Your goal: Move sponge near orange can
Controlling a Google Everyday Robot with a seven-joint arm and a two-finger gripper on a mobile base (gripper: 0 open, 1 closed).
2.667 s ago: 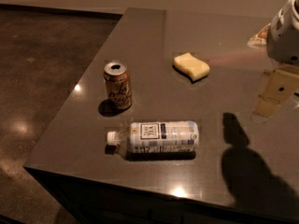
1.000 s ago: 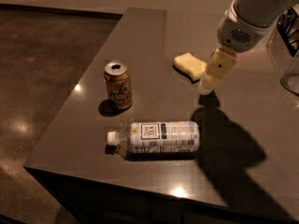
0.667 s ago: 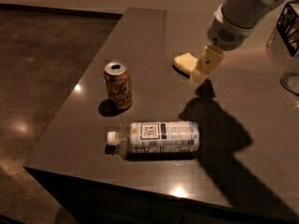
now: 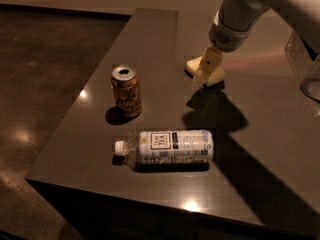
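Note:
The pale yellow sponge [image 4: 217,75] lies on the dark table [image 4: 260,149] toward the back, partly hidden by my gripper. My gripper [image 4: 206,68] comes down from the upper right and sits right over the sponge, at or just above it. The orange can [image 4: 126,90] stands upright to the left of the sponge, about a can's height and a half away, with its silver top open.
A clear plastic bottle [image 4: 170,146] with a white label lies on its side in front of the can, cap to the left. A clear glass object [image 4: 306,69] stands at the right edge. The table's left edge and front edge drop to the floor [image 4: 45,84].
My arm has swung in from the right and lowered toward the left, ending over the sponge. The sponge, the can and the bottle have not moved.

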